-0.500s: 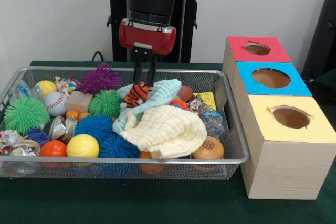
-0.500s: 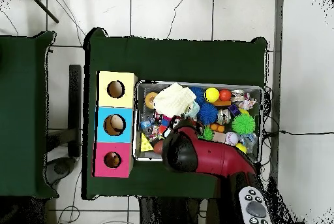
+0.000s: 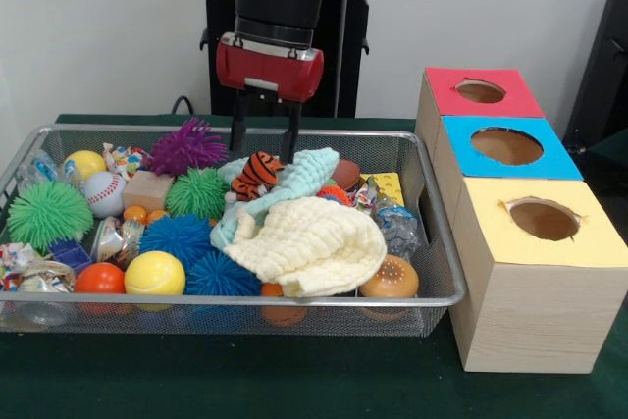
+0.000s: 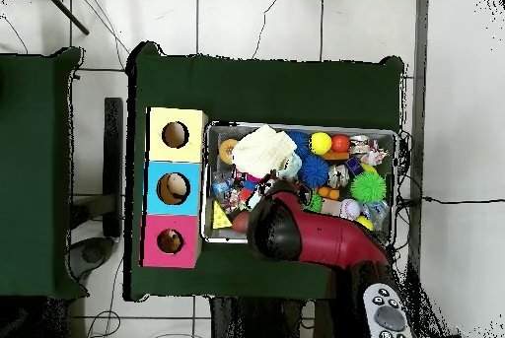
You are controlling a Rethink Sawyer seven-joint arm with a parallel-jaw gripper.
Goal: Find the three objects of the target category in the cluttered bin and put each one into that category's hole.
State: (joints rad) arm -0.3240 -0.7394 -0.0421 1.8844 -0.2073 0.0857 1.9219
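Tool (image 3: 265,147) seen open, empty, just above tiger plush (image 3: 257,174) in bin (image 3: 432,233). Plush judged soft, light, squashy; best pinched across body.

The gripper (image 3: 265,149) hangs with its 2 fingers spread just above the striped tiger toy (image 3: 257,174), clear air around them. Below, the wire bin (image 3: 444,272) is packed — the cream cloth (image 3: 312,242) and mint cloth (image 3: 299,176) cover the middle, spiky balls crowd the left. The 3 holes — red (image 3: 481,91), blue (image 3: 506,145), yellow (image 3: 543,219) — stand open from above.
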